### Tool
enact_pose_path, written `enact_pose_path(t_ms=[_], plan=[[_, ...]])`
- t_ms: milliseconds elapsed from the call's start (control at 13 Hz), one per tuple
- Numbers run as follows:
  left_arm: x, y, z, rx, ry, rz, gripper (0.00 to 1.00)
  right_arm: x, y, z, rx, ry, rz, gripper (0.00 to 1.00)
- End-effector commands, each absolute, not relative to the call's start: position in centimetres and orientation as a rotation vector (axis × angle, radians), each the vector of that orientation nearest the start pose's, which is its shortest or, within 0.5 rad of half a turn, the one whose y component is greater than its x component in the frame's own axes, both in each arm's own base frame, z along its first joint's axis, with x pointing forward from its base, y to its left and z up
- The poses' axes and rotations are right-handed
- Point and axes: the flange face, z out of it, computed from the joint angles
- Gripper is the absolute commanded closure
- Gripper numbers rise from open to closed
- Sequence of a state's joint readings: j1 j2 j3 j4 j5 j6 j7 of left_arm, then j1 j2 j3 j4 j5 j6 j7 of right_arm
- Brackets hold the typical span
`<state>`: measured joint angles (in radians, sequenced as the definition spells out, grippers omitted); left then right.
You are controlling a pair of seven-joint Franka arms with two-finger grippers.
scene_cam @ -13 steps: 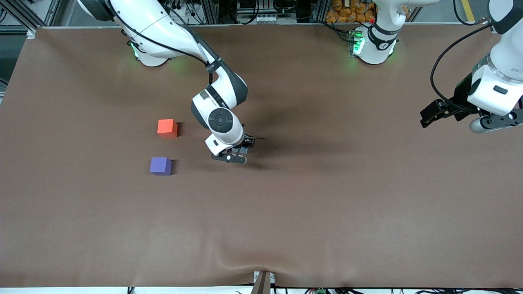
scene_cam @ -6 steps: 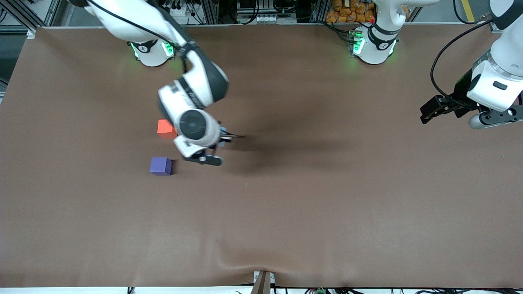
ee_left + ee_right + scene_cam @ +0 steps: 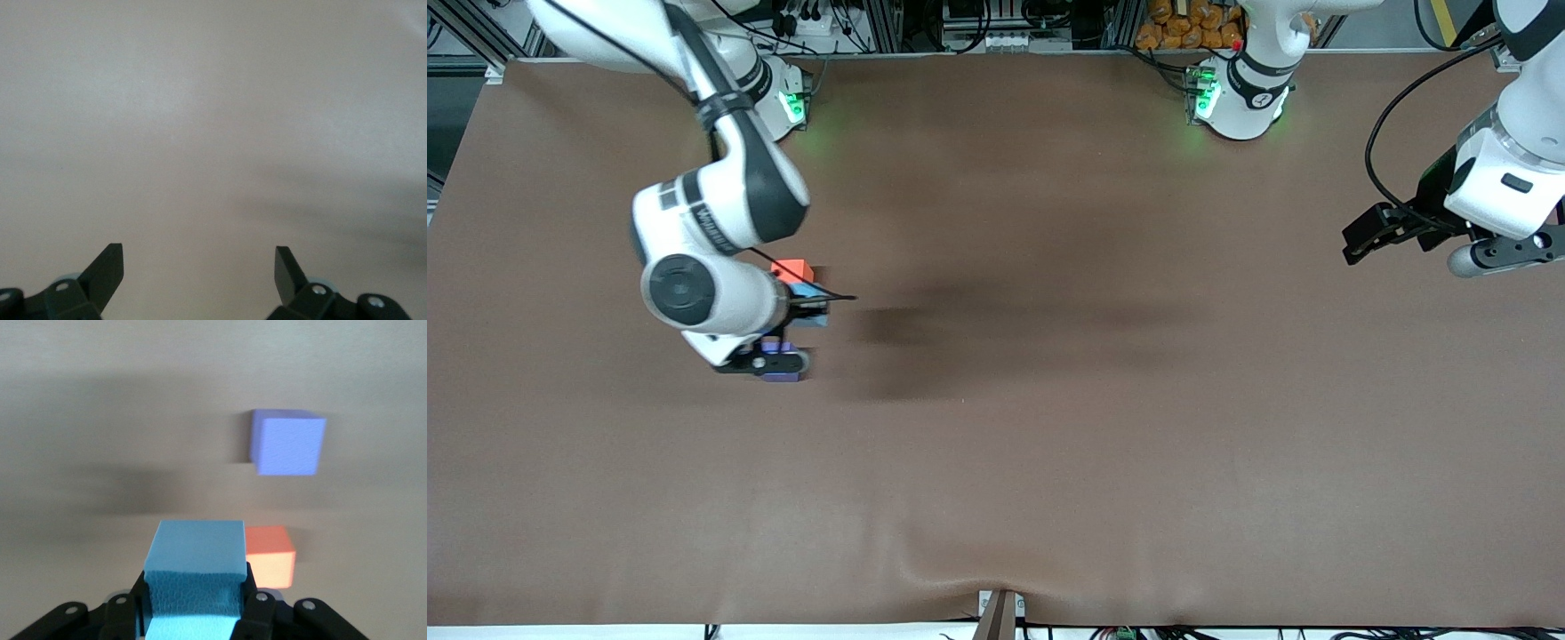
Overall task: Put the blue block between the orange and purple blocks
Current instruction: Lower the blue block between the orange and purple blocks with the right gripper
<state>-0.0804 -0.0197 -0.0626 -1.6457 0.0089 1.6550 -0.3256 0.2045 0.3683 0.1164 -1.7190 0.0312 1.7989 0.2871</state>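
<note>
My right gripper [image 3: 799, 311] is shut on the sky-blue block [image 3: 812, 303] and holds it in the air over the gap between the orange block [image 3: 791, 268] and the purple block [image 3: 785, 377]. The hand hides most of the purple block in the front view. In the right wrist view the blue block [image 3: 195, 570] sits between the fingers [image 3: 257, 603] of my right gripper [image 3: 195, 587], with the orange block [image 3: 270, 555] and the purple block [image 3: 288, 443] on the table below. My left gripper [image 3: 1360, 244] is open and empty and waits above the left arm's end of the table; it also shows in the left wrist view [image 3: 200, 260].
The brown table cover [image 3: 1049, 400] has a small wrinkle at the edge nearest the front camera [image 3: 925, 569]. The two arm bases [image 3: 1240, 98] stand along the edge farthest from that camera. The left wrist view shows only bare cover [image 3: 213, 133].
My right arm has swung from the table's middle toward the right arm's end, carrying the blue block to above the orange and purple blocks. The left arm has hardly moved.
</note>
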Motion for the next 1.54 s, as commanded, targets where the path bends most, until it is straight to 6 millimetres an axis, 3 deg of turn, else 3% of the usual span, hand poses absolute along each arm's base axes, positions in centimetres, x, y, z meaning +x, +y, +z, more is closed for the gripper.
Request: enact_pose_path(t_ms=[0, 154, 538, 769, 1462], plan=[[54.1, -7.6, 61.6, -3.121, -0.244, -0.031, 0.0, 56.2, 17.6, 32.7, -3.128, -0.064, 0.404, 1.0], [53.8, -7.6, 61.9, -3.12, -0.246, -0.031, 0.0, 56.0, 14.7, 31.5, -3.12, -0.04, 0.439, 1.0], [52.9, -8.0, 62.6, -3.11, -0.235, 0.017, 0.0, 55.3, 12.8, 29.1, -3.114, -0.019, 0.45, 1.0], [52.6, -8.1, 63.1, -3.111, -0.23, 0.005, 0.0, 55.7, 12.6, 28.4, -3.111, -0.008, 0.424, 1.0], [52.9, -8.4, 63.4, -3.104, -0.151, -0.016, 0.0, 54.3, 12.0, 23.5, -3.113, -0.001, 0.376, 1.0]])
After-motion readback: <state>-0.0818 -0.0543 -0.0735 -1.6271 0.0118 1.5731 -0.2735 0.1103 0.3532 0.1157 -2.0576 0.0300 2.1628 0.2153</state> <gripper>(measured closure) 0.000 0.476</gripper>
